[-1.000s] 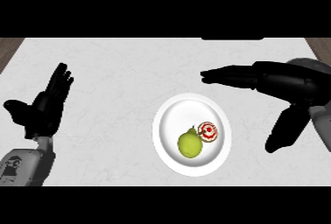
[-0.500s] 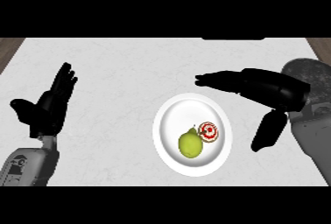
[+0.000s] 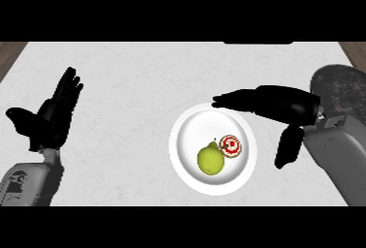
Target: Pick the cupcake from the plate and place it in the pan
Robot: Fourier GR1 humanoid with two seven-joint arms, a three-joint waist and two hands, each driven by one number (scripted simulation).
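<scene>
The cupcake (image 3: 231, 146) is sitting on the right half of the white plate (image 3: 187, 145), touching or very nearly touching the green pear (image 3: 211, 159) that is lying just to its lower left. The right hand (image 3: 275, 103) is hovering over the plate's upper right rim, its fingers stretched out toward the left and held together, its thumb hanging down beside the plate's right edge, and it is holding nothing. From that hand the cupcake is lying down and a little to the left, close under the palm, so I would say the move now turns on dropping the hand toward the near side of the plate and closing around the cupcake from the right, away from the pear. The cupcake is looking round from above, with no long side to line up with, so the pear's closeness is the thing to mind. The left hand (image 3: 50, 115) is resting well apart at the left of the worktop (image 3: 143, 77), open with fingers up, much farther from the plate, so the right is plainly the nearer one. The dark pan (image 3: 342, 87) is showing at the right edge, just behind the right forearm, on the same side as the working hand.
</scene>
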